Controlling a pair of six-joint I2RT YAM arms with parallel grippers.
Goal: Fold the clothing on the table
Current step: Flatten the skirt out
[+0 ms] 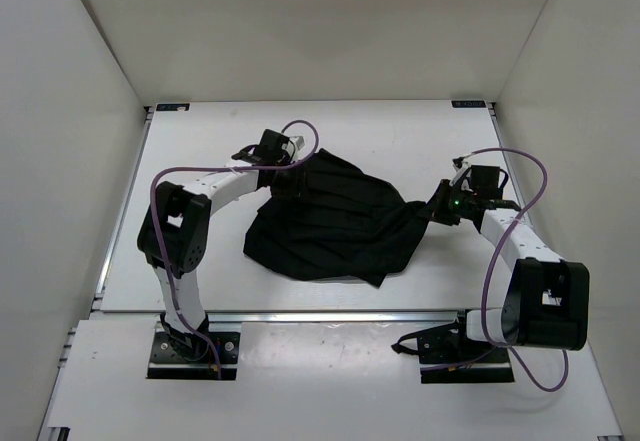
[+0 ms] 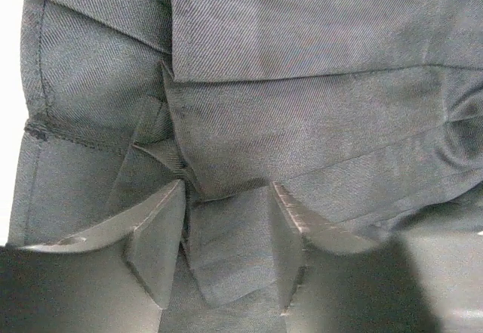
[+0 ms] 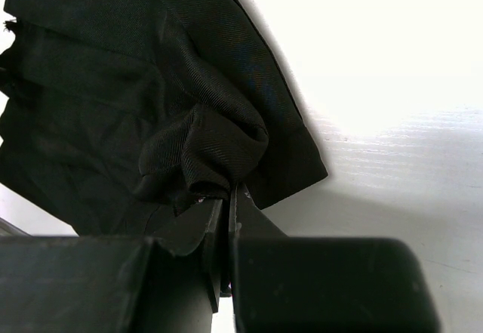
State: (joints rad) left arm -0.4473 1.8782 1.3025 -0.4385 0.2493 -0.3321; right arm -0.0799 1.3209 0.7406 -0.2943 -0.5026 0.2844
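As right fingers (image 3: pixel 207 231) pinch clothing (image 3: pixel 136 99), left (image 2: pixel 158 242) (parted)

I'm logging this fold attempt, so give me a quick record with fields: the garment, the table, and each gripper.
clothing: black, pleated, crumpled, lying on the table
table: white, flat
left gripper: jaws apart around a pleat, at the clothing's far-left part
right gripper: shut, pinching a bunched bit of the clothing's right edge

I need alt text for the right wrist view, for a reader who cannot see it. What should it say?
The right claw, shut, pinches a bunched fold at the edge of the black clothing. The rest of the cloth spreads to the upper left over the white table.
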